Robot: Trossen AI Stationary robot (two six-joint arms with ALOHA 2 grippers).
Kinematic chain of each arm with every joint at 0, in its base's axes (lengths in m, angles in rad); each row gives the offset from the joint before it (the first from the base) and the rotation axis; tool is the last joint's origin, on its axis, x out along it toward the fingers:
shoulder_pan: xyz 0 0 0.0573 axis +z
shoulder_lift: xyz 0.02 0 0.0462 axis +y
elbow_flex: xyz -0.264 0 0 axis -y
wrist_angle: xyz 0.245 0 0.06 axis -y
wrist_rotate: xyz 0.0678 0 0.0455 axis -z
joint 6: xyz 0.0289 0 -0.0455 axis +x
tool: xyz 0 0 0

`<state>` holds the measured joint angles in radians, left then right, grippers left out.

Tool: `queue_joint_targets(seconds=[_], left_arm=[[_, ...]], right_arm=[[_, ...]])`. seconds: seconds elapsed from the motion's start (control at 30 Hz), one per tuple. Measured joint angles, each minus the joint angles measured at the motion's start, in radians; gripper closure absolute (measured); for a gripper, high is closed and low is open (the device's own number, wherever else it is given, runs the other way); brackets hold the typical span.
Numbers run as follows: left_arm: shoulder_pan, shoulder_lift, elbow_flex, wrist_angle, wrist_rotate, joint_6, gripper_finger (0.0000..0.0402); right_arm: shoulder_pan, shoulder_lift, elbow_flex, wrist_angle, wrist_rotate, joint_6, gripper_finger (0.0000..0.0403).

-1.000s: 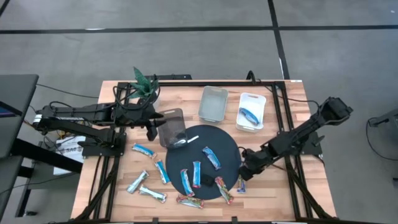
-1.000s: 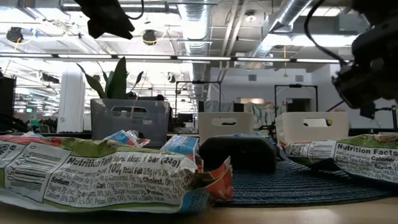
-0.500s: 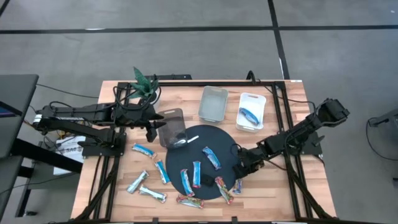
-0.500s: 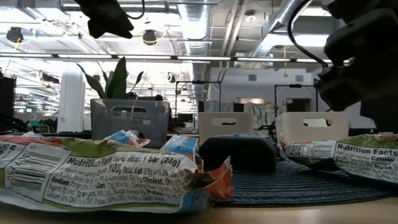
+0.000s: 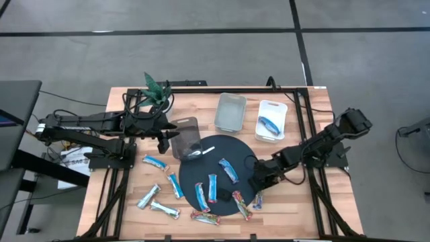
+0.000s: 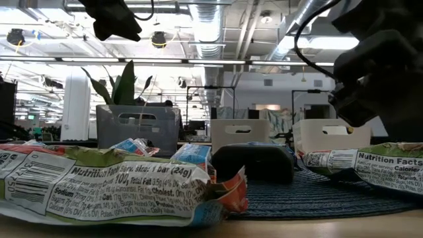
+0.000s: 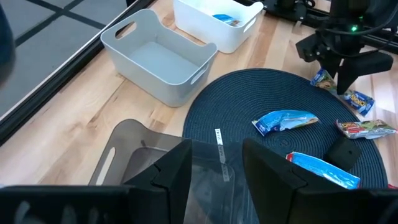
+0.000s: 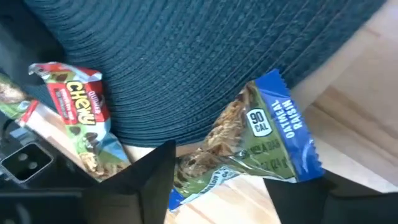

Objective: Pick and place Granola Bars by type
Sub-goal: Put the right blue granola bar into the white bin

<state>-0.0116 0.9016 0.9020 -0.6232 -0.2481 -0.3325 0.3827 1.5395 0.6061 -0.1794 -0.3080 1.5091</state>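
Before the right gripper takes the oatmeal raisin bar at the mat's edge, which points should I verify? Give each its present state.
1. Right gripper open, fingers on either side of the oatmeal raisin bar: ok.
2. Bar half on the round mat, half on wood: ok, reachable.
3. Chewy bar lies apart from it: ok.
4. White bin already holds a blue bar; same type: cannot tell.
5. Left gripper waits over the dark bin, away from the target: ok.

The wooden surface (image 5: 127,202) carries a round dark mat (image 5: 201,156) at centre. At 12 o'clock sit a grey bin (image 5: 230,111) and white bin (image 5: 271,120); a smoky bin (image 5: 185,137) at 10. Loose bars (image 5: 156,162) lie at 8 o'clock, off the mat.
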Motion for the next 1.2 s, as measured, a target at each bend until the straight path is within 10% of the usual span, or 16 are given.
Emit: queue_joint_targets(seconds=[0.37, 0.67, 1.2], left_arm=[[0.000, 0.000, 0.000, 0.000, 0.000, 0.000, 0.0267], [0.000, 0.000, 0.000, 0.001, 0.000, 0.000, 0.0267], [0.000, 0.000, 0.000, 0.004, -0.001, -0.001, 0.0267]], right_arm=[[-0.045, -0.021, 0.009, -0.031, 0.025, -0.075, 0.0388], [-0.143, -0.055, 0.113, -0.107, 0.022, -0.204, 0.0369], [-0.570, -0.266, 0.474, -0.891, 0.392, -0.727, 0.0386]])
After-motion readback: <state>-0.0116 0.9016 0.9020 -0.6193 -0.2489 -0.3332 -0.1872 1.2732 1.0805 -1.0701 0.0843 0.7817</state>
